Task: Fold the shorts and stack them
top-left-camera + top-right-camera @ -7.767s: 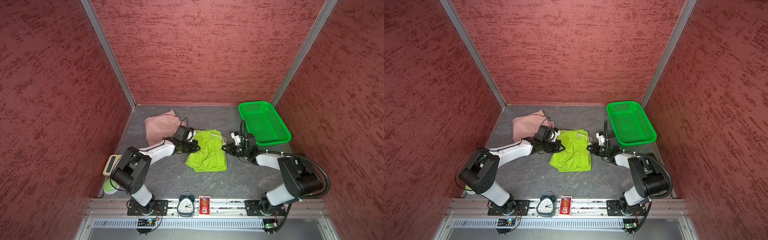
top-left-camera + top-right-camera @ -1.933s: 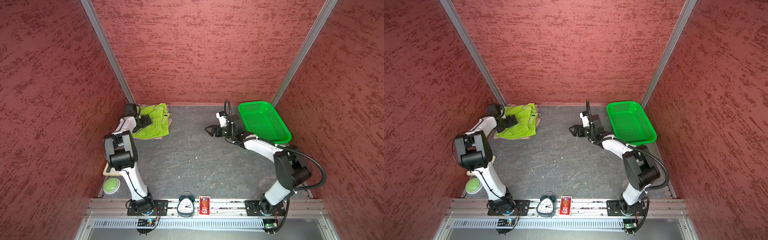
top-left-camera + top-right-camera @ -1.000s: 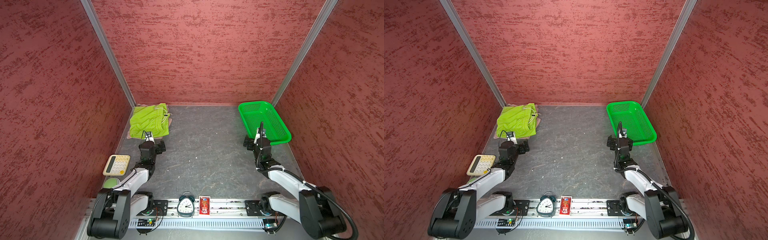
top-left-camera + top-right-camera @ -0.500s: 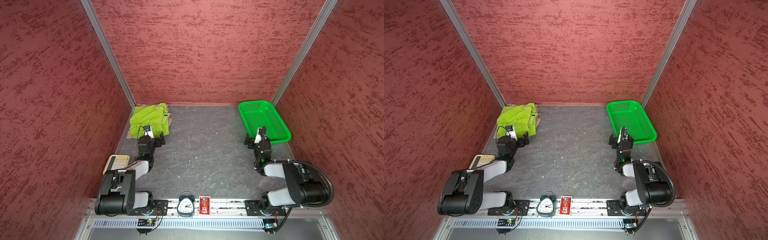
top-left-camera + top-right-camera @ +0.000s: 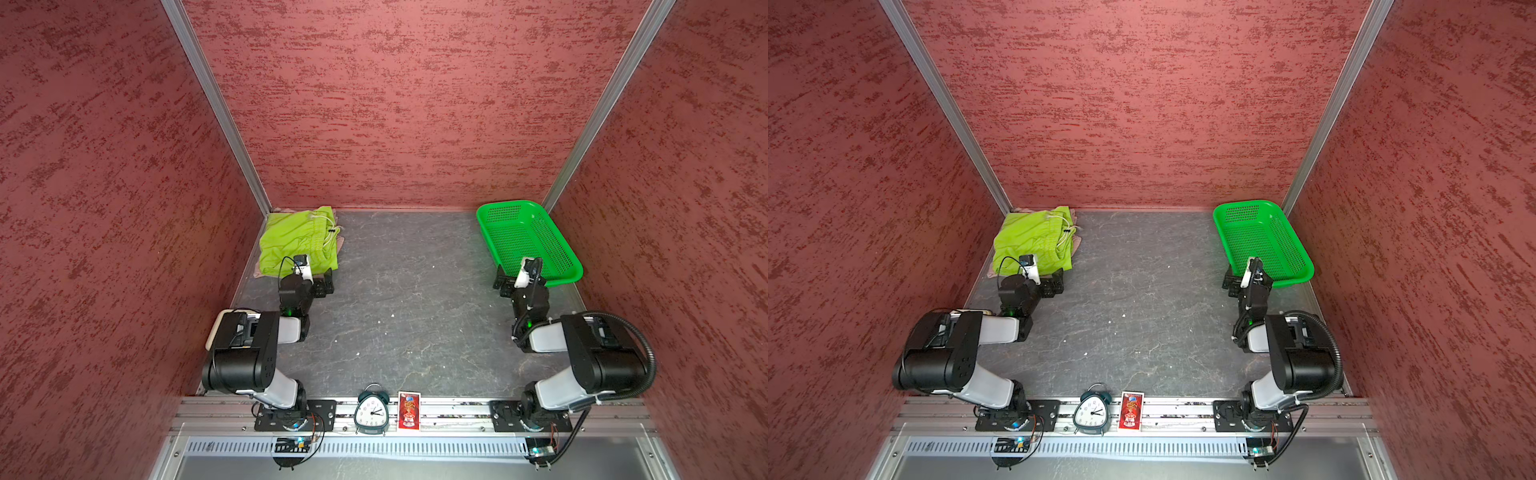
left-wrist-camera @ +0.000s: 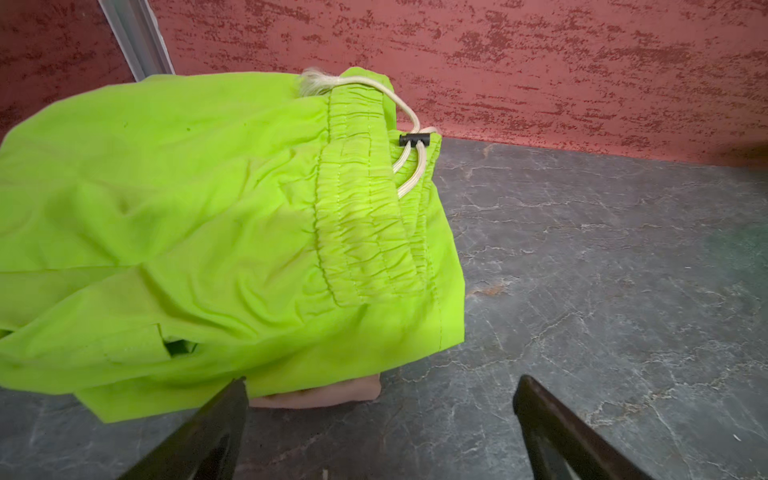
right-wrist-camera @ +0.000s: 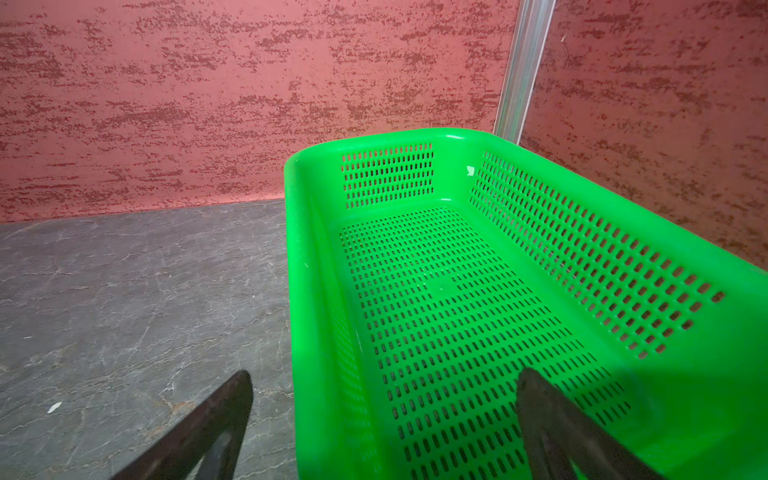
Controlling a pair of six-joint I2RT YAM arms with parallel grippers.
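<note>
**Shorts stacked in the far left corner, both arms empty**

From where I stand, the job looks all but done. The lime green shorts (image 5: pixel 297 243) lie folded in the far left corner of the table (image 5: pixel 407 299). They sit right on top of the pink shorts (image 6: pixel 328 395), of which only a thin strip peeks out under the near edge (the white drawstring and its black toggle rest on the green waistband). The fold is a little rumpled, but I see nothing left to fold or stack.

The left gripper (image 5: pixel 323 283) hovers just in front of the pile with its fingers spread wide, holding nothing and clear of the cloth. The right gripper (image 5: pixel 503 282) is likewise spread and empty, and hangs at the near end of the green basket (image 5: pixel 565 278). At most, I'd judge, the arms have yet to park.

Several seconds back the green pair lay mid-table between the two grippers, with the pink pair alone farther back on the left. About two seconds ago the left arm was stretched into the corner, on the green pair. Since then both arms have drawn back toward their bases, and the pile has stayed put.
</note>
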